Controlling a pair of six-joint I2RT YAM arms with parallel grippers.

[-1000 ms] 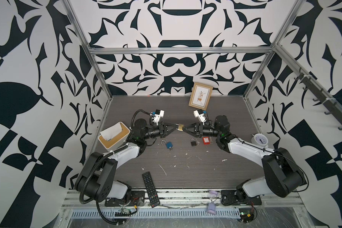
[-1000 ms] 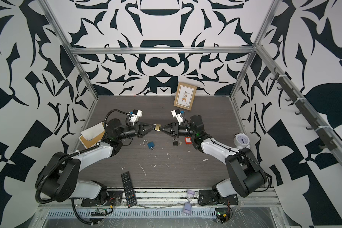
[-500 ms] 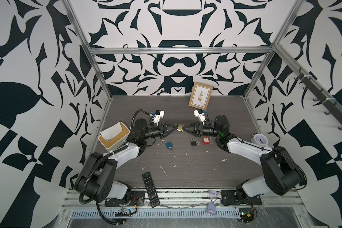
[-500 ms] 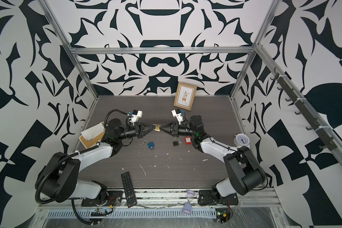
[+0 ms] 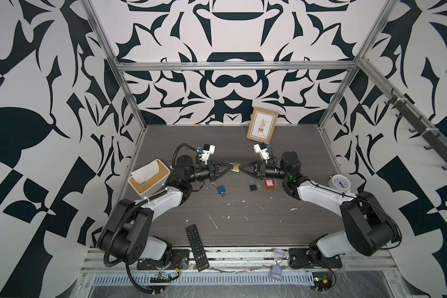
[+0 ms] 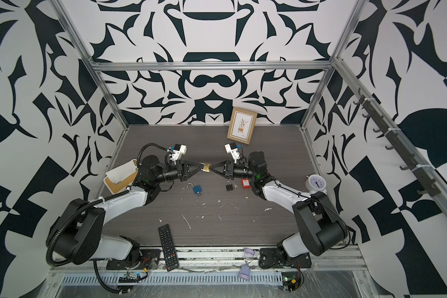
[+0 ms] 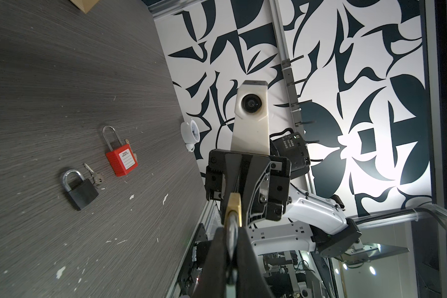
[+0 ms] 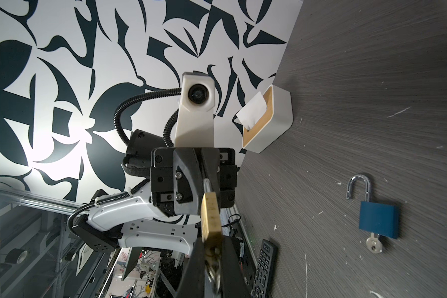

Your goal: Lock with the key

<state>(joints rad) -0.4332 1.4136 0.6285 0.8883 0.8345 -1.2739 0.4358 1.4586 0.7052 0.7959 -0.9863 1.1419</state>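
- Patterned walls point(image 5: 62, 129) close round three sides of the surface point(image 5: 243, 214); its front middle is bare but for scraps point(image 5: 213, 225)
- Near the middle lie a blue padlock point(image 5: 220, 189), black padlock point(image 5: 253, 186) and red padlock point(image 5: 269, 184); tissue box point(image 5: 150, 180) and clock point(image 5: 340, 182) stand at the side edges
- In mid-air, left claw point(image 7: 232, 233) clamps the brass padlock point(image 5: 234, 167) by its shackle; right claw point(image 8: 212, 247) is pinched on the key point(image 8: 214, 271) at its base

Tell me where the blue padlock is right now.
In both top views the blue padlock lies on the table, just left of centre, between the tissue box and the black padlock, its shackle open.
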